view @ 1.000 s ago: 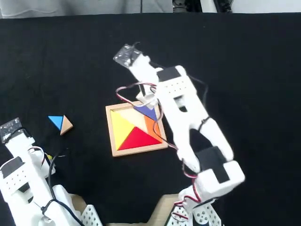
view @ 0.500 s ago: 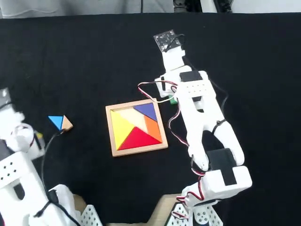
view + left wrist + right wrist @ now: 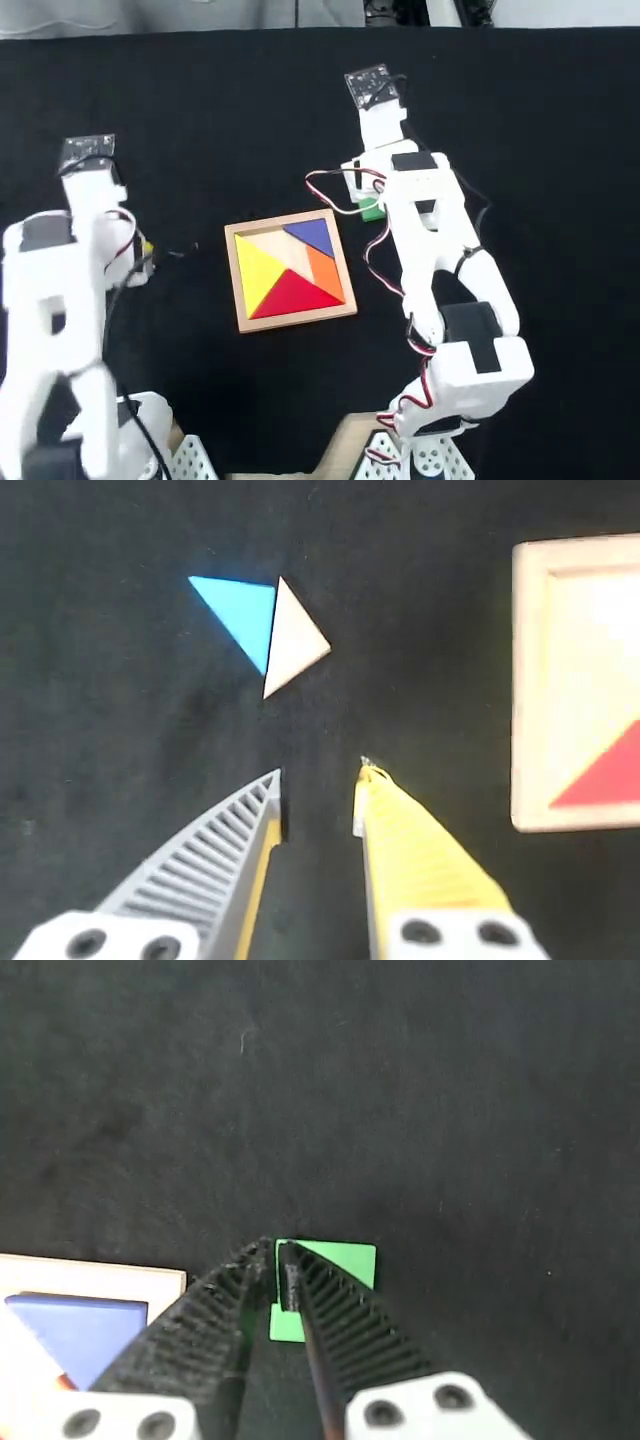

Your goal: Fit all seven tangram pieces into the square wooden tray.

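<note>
Left gripper (image 3: 320, 777): we read its two fingers (image 3: 410, 830) as apart, w/ a narrow strip of the black table (image 3: 120, 780) showing btwn them and nothing held. It hangs over the table's left side, tips aimed at two small triangles. We note the blue triangle (image 3: 238, 618) and the pale wood triangle (image 3: 296, 640) lying flat and touching along one edge. Both are outside the tray and well apart from it (in the high view the left arm (image 3: 55, 290) covers that spot).

Tray (image 3: 243, 300): sits at table centre, slightly rotated. Inside we count:
- a yellow triangle (image 3: 257, 272) at the left
- a red triangle (image 3: 298, 295) along the near edge
- an orange piece (image 3: 326, 268) at the right
- a dark blue piece (image 3: 312, 234) in the far right corner

Pale zone in the far left corner: piece or bare floor, we cannot tell.

Green square (image 3: 372, 208): flat on the table, just beside the tray's far right corner, outside it.

Right gripper (image 3: 277, 1257): we see its black fingers drawn together, gap approx. nil, tips over one corner of the green square. Contact w/ the square: we cannot tell.
</note>
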Tool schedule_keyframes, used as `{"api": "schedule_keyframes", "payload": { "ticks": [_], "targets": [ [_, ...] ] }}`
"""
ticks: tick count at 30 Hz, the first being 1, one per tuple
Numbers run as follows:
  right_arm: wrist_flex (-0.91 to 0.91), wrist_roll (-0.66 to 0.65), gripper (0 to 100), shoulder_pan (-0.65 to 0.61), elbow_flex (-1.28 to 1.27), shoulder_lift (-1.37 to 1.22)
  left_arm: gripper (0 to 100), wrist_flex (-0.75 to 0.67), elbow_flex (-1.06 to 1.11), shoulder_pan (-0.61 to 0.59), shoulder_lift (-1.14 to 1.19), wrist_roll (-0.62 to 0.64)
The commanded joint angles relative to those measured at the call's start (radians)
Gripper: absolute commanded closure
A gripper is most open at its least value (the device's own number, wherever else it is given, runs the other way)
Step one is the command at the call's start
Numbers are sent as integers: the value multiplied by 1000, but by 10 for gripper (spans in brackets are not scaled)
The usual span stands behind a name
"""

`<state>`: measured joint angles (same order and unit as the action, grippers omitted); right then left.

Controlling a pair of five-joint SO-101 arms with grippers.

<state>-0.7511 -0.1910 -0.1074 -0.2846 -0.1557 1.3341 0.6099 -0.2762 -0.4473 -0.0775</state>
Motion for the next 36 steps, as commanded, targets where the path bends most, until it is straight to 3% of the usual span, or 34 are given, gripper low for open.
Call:
{"api": "schedule_keyframes", "payload": {
  "ticks": [1,14,20,36],
  "targets": [
    [20,5,987,17,18,7,869,-129,-44,42,169,63],
    [21,-3,987,11,18,2,865,-361,-61,10,428,77],
    [21,-3,987,11,18,2,706,-365,-59,10,427,64],
    [21,-5,987,9,18,2,739,-417,-48,-38,439,-106]
  ]
}}
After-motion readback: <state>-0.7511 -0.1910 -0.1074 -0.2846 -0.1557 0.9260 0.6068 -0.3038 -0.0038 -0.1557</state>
